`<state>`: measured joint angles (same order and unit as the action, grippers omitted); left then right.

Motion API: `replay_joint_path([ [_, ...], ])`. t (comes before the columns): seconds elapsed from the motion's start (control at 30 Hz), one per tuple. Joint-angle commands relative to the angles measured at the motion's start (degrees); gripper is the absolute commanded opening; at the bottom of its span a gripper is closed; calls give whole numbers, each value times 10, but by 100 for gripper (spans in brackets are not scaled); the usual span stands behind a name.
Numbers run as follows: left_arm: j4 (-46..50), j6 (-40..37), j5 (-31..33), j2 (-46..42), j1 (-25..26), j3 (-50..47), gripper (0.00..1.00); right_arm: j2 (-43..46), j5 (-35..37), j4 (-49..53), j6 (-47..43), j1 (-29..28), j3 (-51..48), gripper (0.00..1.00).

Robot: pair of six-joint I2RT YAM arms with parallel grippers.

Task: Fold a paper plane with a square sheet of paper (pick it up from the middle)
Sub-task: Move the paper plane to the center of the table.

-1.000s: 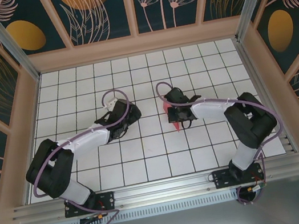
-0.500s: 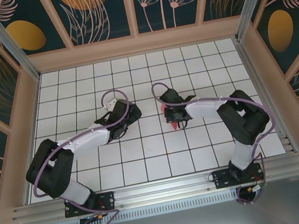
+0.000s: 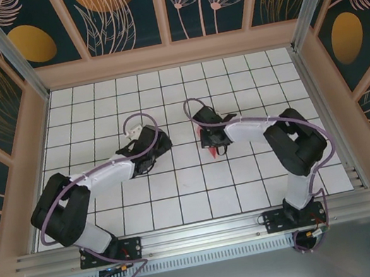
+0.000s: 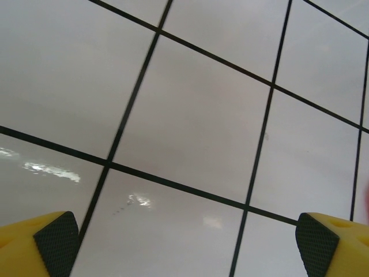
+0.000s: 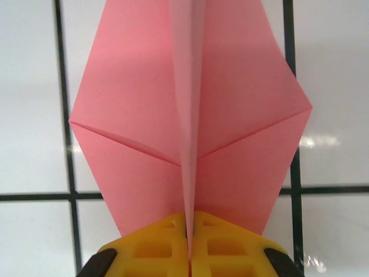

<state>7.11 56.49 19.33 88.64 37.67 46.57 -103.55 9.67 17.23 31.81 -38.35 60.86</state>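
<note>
R jaws clamp plane [image 5: 144, 115] by centre crease, long axis straight ahead of them; L jaws gape empty over bench [image 4: 190, 144], plane to their right.

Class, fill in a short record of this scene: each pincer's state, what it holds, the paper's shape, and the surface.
Left side: left pincer open, empty, above the table
Right side: right pincer shut on the centre ridge of the paper plane
Paper: pink, folded, a flap spread on each side of the ridge
Surface: white table with a black grid
</note>
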Motion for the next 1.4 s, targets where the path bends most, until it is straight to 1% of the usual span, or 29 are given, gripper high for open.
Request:
replay_joint_path([
  [0.0,24,3,30,-34,-11,-13,99,-21,19,20,-33,1,67,8],
  [0.27,30,4,38,-80,-28,-51,99,-124,-7,36,-59,5,204,8],
  [0.43,29,3,38,-91,-32,-64,98,-178,-14,57,-62,5,265,8],
  [0.7,24,0,34,-90,-36,-69,98,-220,-22,73,-53,5,295,10],
  [0.93,24,-1,36,-96,-37,-68,98,-243,-20,97,-43,5,307,16],
  [1.07,28,-8,42,-98,-38,-56,99,-232,-13,116,-38,1,332,18],
  [1.17,41,-17,59,-99,-39,-36,99,-209,-11,131,-33,0,359,23],
  [1.27,50,-40,84,-103,-42,-12,99,-176,-8,149,-24,0,380,37],
  [1.37,54,-70,117,-116,-46,9,98,-126,0,143,-17,1,370,47],
])
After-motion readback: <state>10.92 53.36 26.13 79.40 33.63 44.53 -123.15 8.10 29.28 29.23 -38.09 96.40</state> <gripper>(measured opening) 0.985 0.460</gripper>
